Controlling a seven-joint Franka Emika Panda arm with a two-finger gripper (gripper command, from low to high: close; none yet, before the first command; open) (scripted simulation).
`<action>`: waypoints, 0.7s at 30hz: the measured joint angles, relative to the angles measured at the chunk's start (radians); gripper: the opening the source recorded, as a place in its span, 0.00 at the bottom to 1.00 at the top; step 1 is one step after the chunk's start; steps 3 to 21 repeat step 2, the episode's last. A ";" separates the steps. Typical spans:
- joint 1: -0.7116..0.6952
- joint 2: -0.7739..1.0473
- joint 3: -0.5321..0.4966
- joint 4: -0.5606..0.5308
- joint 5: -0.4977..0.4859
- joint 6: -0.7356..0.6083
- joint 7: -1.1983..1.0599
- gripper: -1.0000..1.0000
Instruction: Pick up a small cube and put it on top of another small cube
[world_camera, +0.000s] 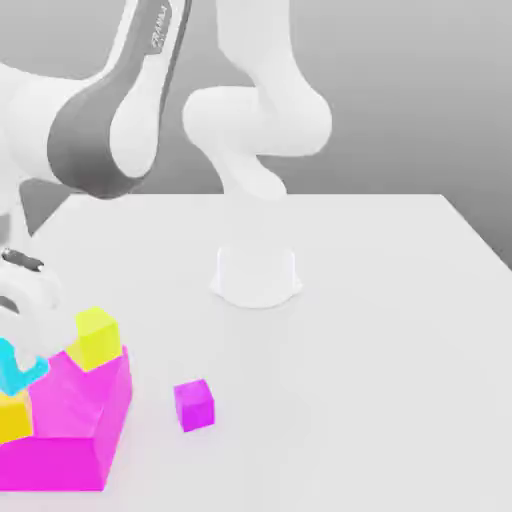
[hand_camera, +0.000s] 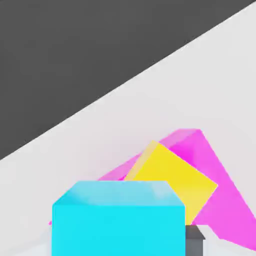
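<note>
A: The cyan cube was seen at the far left edge of the exterior view, tucked under the white gripper and above the golden-yellow cube.

B: And in the hand view the cyan cube was shown close up, bright and flat-coloured, with a paler top face. A dark finger pad was pressed against one side of it, so the fingers were clamped on the cube.

A: Whether the cyan cube was actually resting on the golden-yellow one could not be told; the two were seen touching or very nearly so in the exterior view.

B: The golden-yellow cube was set against the big magenta block, at its left in the exterior view, and was partly cut off by the picture's edge.

A: On top of that magenta block a lemon-yellow cube was perched, tilted slightly. The same pairing was seen from the hand, a yellow cube in front of the magenta block.

B: Moving outward, a small magenta cube was left alone on the white table, just to the exterior view's right of the big block.

A: No bins or trays were noted. The robot's base was planted further back on the table, well apart from the cubes.
</note>
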 joint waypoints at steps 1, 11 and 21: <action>0.000 0.000 0.000 0.000 0.000 0.000 0.000 1.00; 0.000 0.000 0.000 0.000 0.000 0.000 0.000 1.00; 0.000 0.000 0.000 0.000 0.000 0.000 0.000 1.00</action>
